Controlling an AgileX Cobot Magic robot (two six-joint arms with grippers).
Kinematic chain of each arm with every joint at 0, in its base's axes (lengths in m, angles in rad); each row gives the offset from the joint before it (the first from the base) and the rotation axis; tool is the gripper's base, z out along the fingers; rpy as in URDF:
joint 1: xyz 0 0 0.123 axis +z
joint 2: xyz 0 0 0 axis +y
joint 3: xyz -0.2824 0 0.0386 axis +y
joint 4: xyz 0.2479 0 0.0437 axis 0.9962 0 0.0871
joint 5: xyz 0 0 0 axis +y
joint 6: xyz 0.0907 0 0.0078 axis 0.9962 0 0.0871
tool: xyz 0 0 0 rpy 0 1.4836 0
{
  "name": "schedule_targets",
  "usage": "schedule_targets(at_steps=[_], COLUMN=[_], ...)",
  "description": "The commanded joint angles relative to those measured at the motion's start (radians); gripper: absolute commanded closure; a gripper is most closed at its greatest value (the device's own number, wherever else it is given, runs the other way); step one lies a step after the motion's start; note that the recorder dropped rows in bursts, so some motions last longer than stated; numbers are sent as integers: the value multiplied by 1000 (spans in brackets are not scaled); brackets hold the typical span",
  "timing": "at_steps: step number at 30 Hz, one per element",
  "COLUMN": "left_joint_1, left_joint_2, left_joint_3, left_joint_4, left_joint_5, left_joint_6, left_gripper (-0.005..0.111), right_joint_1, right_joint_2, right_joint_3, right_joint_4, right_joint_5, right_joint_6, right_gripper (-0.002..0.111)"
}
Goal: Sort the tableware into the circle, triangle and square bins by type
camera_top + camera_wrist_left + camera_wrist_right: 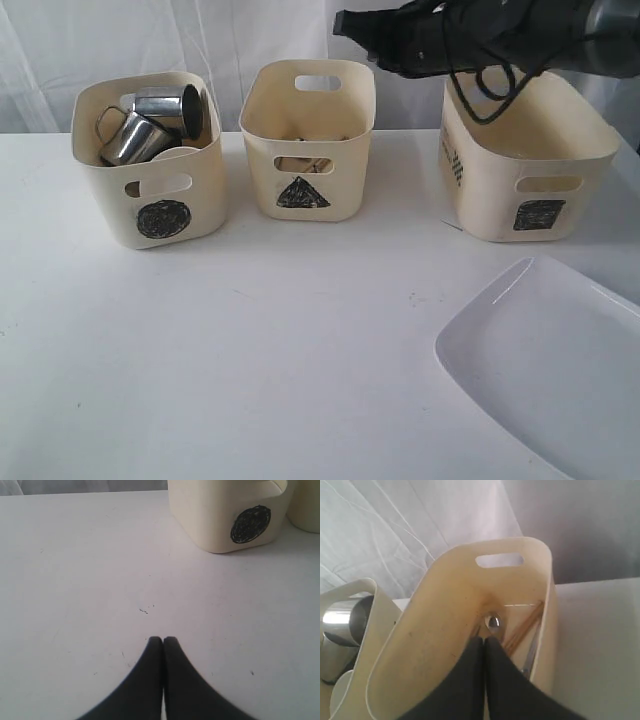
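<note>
The right pincer (484,640) hangs clenched and empty over the mouth of the cream plastic triangle bin (345,170), the middle of three tubs along the far side of the white worktop (250,340). With its jaws pressed together and nothing between them, it looks to be at the cutlery drop point, its load already released. Below it in that tub lie a steel spoon (492,622), a pair of wooden chopsticks (525,625) leaning along one wall, and a flat steel piece (530,655), knife or fork, I cannot tell which.

The cream plastic circle bin (205,180) on the far left holds the two steel mugs (135,138), tipped against each other because they were dropped in, not stacked. A pale rounded rim beneath them may be a bowl. The cream plastic square bin (490,190) on the far right shows only bare inner wall, and its floor is hidden.

The large white rectangular plate (545,360) lies flat on the worktop at the near right, not yet binned, and it is probably meant for the square bin. The left pincer (163,640) is clenched on nothing, well above bare worktop some way from the circle bin.
</note>
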Motion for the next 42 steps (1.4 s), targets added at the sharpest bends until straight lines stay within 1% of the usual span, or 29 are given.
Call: schedule_targets(at_steps=[1,4,8,10,11,13,14,17,19,21,25,29,31,33,37,39,42], left_joint_1=[-5,-5,-5,-5,-5,-5,-5,-5,-5,-5,-5,-5,-5,-5,-5,-5,-5], left_joint_2=[-4,-4,-4,-4,-4,-4,-4,-4,-4,-4,-4,-4,-4,-4,-4,-4,-4], left_joint_3=[4,4,4,4,4,4,4,4,4,4,4,4,4,4,4,4,4], left_joint_4=[0,0,0,0,0,0,0,0,0,0,0,0,0,0,0,0,0], left_joint_5=[-5,-5,-5,-5,-5,-5,-5,-5,-5,-5,-5,-5,-5,-5,-5,-5,-5], left_joint_6=[-4,-4,-4,-4,-4,-4,-4,-4,-4,-4,-4,-4,-4,-4,-4,-4,-4], left_gripper=[107,107,107,107,107,107,107,107,107,107,107,107,107,107,107,107,107], right_joint_1=[-65,-102,-179,-250,-295,-385,-446,-573,-620,-638,-638,-638,-638,-638,-638,-638,-638], right_joint_2=[-70,-149,-283,-337,-364,-388,-396,-402,-402,-402,-402,-402,-402,-402,-405,-417,-442], right_joint_3=[83,176,378,490,566,666,737,870,918,938,924,911,911,911,908,908,888], right_joint_4=[-18,-39,-77,-92,-95,-95,-90,-86,-86,-88,-88,-88,-88,-88,-88,-86,-85], right_joint_5=[58,72,51,24,5,-20,-39,-73,-55,-5,149,260,304,346,368,358,371], right_joint_6=[77,62,12,-4,-4,4,16,54,50,6,-199,-330,-352,-364,-366,-360,-293], right_gripper=[108,108,108,108,108,108,108,108,108,108,108,108,103,94,65,57,56])
